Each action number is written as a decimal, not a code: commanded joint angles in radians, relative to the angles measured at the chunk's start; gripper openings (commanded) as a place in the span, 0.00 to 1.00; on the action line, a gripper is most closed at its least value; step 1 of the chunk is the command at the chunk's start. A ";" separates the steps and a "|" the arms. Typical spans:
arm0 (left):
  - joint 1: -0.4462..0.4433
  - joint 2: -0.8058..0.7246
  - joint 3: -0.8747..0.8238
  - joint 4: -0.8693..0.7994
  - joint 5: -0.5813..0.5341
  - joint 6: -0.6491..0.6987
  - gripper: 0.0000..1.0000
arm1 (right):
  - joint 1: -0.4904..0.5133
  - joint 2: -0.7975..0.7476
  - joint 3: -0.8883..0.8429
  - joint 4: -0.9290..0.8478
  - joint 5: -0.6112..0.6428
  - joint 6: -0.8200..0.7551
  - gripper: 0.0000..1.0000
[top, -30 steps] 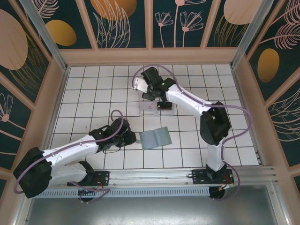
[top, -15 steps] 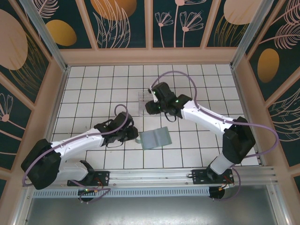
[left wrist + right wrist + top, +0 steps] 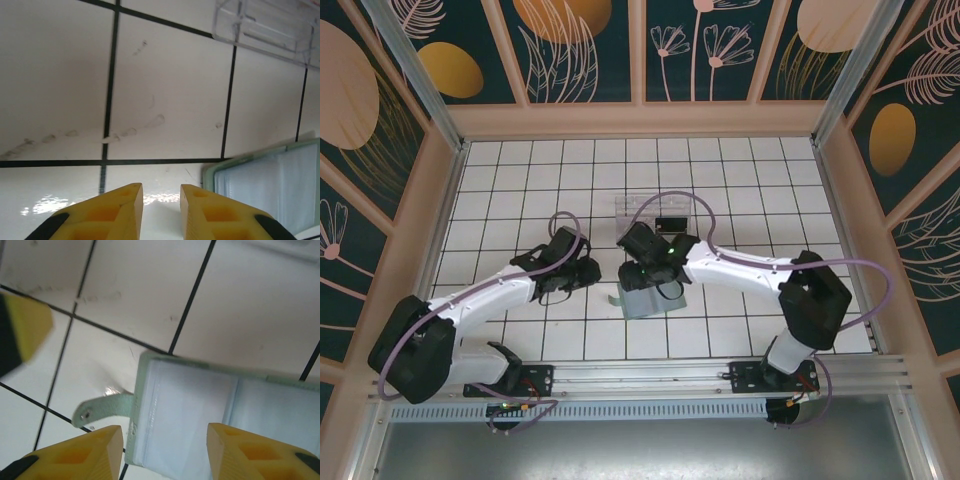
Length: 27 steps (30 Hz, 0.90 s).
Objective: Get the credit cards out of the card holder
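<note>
Card holder lies below right gripper, jaws apart; beside left gripper.

This is a robotics lab test cell, not a lived-in room. A white tiled table with black grid lines is boxed in by wooden-framed wall panels printed with stylised leaves and flowers, and bare aluminium posts stand at the table's far corners. Along the table's near edge runs an aluminium rail to which two white-and-black robot arms are bolted, with purple cables looping above the table.
</note>
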 commanded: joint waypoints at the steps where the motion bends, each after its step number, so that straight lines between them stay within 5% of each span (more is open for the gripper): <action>1: 0.022 -0.034 0.009 -0.046 0.003 0.041 0.27 | 0.026 0.044 -0.009 -0.057 0.012 0.044 0.48; 16: 0.030 -0.034 -0.013 -0.025 0.030 0.057 0.28 | 0.085 0.232 0.091 -0.164 0.063 0.059 0.50; 27: 0.030 -0.044 -0.028 -0.014 0.036 0.052 0.28 | 0.094 0.254 0.113 -0.191 0.081 0.065 0.31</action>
